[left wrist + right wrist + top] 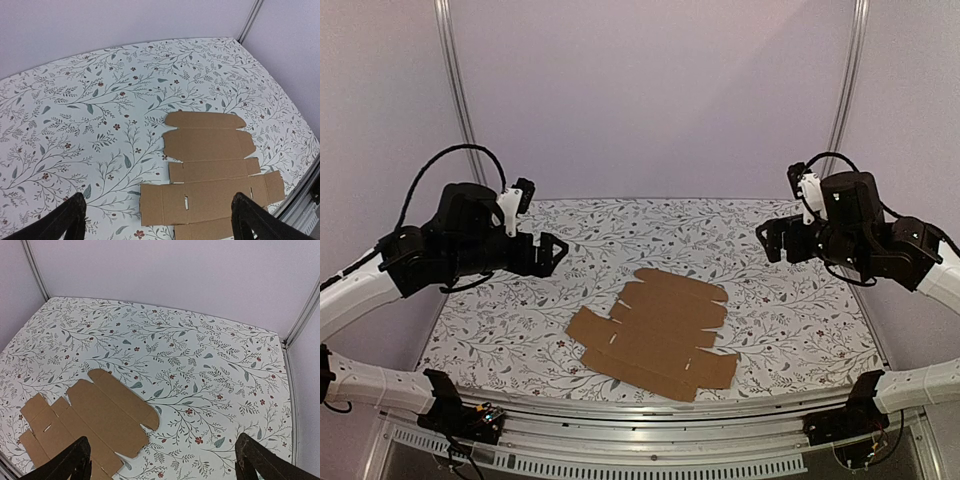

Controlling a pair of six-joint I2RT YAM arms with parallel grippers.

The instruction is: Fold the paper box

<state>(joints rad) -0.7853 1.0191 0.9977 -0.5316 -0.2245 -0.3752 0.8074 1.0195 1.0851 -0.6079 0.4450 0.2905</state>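
The paper box (658, 333) lies flat and unfolded, a brown die-cut sheet with flaps and slits, just below the centre of the top view and near the table's front edge. In the left wrist view it fills the lower right. In the right wrist view it sits at the lower left, partly cut by the frame edge. The table (800, 300) under it bears a floral print. The left gripper (553, 252) hangs above the table at the left of the top view, well apart from the box, jaws spread wide and holding nothing. Its dark fingers (70, 220) show in the bottom corners of its own view. The right gripper (768, 240) hangs at the right, likewise released and clear of the box. Pale walls (650, 90) close the scene behind.
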